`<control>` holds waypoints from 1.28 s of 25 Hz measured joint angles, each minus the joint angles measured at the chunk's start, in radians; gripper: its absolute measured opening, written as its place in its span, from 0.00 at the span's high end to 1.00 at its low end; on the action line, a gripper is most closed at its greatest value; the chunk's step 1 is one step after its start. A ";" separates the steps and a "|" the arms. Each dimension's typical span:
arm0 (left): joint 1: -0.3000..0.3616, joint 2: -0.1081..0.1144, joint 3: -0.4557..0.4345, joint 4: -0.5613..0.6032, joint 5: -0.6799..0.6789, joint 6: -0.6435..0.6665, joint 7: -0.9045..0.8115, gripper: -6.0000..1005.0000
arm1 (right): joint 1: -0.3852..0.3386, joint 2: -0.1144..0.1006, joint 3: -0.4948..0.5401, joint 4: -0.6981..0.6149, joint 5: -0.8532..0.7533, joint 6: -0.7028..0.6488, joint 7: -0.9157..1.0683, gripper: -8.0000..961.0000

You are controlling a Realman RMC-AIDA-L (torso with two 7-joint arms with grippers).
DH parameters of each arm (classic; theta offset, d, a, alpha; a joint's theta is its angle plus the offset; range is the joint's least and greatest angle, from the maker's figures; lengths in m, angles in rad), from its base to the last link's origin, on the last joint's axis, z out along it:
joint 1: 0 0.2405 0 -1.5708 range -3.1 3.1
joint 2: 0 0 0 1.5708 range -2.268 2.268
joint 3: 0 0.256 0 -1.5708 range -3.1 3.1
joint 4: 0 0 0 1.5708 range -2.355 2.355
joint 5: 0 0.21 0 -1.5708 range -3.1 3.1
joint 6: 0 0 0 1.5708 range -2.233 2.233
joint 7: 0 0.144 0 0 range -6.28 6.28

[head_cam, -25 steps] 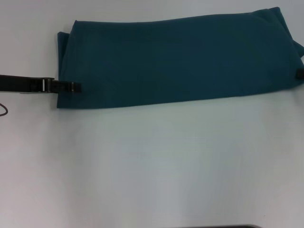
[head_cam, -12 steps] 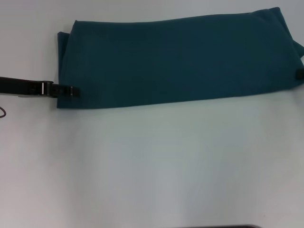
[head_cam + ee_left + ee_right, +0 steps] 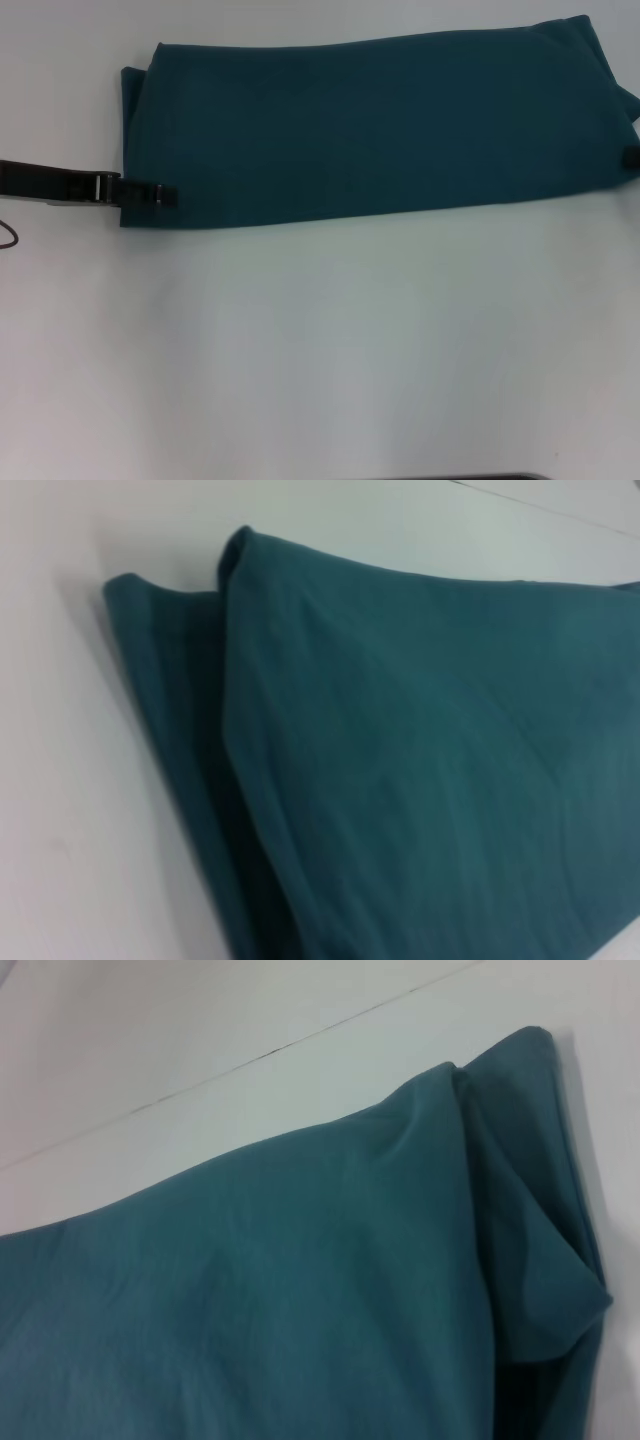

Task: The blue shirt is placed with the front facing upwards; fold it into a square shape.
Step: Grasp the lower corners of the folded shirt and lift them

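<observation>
Left gripper (image 3: pixel 165 194) had crept further onto the long folded dark teal-blue cotton shirt (image 3: pixel 380 130); jaw state unreadable. Right gripper (image 3: pixel 631 156) sat unchanged at the opposite end, likewise unreadable. Probably readying the crosswise fold.

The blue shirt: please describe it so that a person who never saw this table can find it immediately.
On the white table, look at the far side: the blue shirt lies there as a long, dark teal band, already folded in layers, with no lettering showing. The left gripper is at its near left corner, the right gripper at its right edge. Nothing else coloured lies there.
</observation>
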 joint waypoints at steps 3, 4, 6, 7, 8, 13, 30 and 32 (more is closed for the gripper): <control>-0.006 0.000 0.000 -0.005 -0.001 0.019 0.000 0.14 | 0.001 0.000 0.000 0.000 0.000 0.000 0.000 0.96; -0.009 0.000 0.000 -0.006 -0.003 0.027 0.000 0.14 | 0.001 0.000 0.000 0.000 0.000 0.000 0.000 0.96; -0.014 0.001 -0.003 -0.007 -0.006 0.046 0.001 0.14 | 0.001 0.000 0.000 -0.001 0.000 0.000 0.000 0.96; -0.016 0.001 -0.004 -0.008 -0.007 0.052 0.001 0.14 | 0.001 0.000 0.000 -0.001 0.000 0.000 0.000 0.96; -0.017 0.001 -0.006 -0.011 -0.008 0.058 0.001 0.14 | 0.001 0.000 0.000 -0.001 0.000 0.000 0.000 0.96; -0.020 0.000 -0.004 -0.028 -0.007 0.065 0.001 0.14 | 0.001 0.000 0.000 0.000 0.000 0.000 0.000 0.96; 0.004 0.000 0.007 -0.028 0.029 0.013 0.002 0.24 | -0.002 0.003 0.000 -0.005 -0.002 -0.007 0.000 0.96; 0.006 -0.002 0.007 -0.029 0.038 0.012 0.003 0.25 | -0.002 0.004 0.001 -0.007 -0.002 -0.014 0.000 0.96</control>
